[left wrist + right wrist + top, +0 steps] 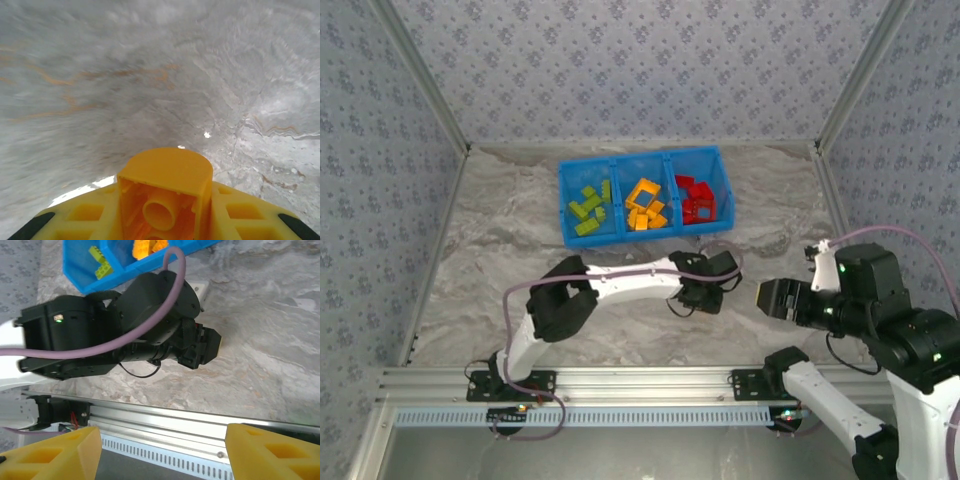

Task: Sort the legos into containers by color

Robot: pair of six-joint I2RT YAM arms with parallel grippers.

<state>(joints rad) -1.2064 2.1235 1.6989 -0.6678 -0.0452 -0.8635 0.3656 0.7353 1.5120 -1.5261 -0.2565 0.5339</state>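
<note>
surface: grey marbled table [500, 260]; patterned walls [640, 70] around
blue bin [563, 205]: far centre of table; green legos [588, 208] in left compartment; orange legos [646, 203] middle; red legos [698, 200] right
left gripper [705, 295]: over table, in front of bin; clamped on orange brick [165, 185]
right gripper [770, 298]: hovers right of it, well apart from bin; fingers [50, 455] part open

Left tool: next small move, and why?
Probably lift and carry toward the middle compartment: the left tool is shut on an orange brick over the table, and that compartment holds the other orange bricks.
</note>
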